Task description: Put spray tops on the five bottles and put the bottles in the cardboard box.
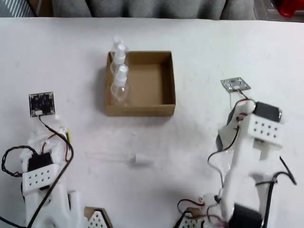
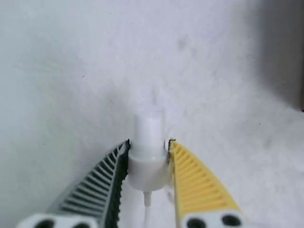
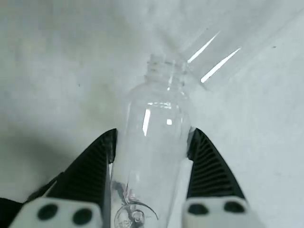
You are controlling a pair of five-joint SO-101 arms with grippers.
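The left gripper [image 2: 148, 142] is shut on a white spray top [image 2: 149, 164], its black and yellow fingers [image 2: 192, 178] pinching the collar just above the white table. The right gripper [image 3: 153, 133] is shut on a clear bottle [image 3: 152, 156] whose threaded neck is bare. In the high view the left arm [image 1: 40, 175] is at the lower left and the right arm [image 1: 251, 137] at the lower right. The cardboard box [image 1: 164, 107] stands at the middle back, with capped bottles [image 1: 119, 88] along its left wall. A loose spray top [image 1: 141, 159] lies in front of the box.
A dark camera board is mounted on the left arm and a silver one [image 1: 235, 84] on the right arm, each with a cable. The table's far edge runs along the back, with a red object [image 1: 290, 7] past it.
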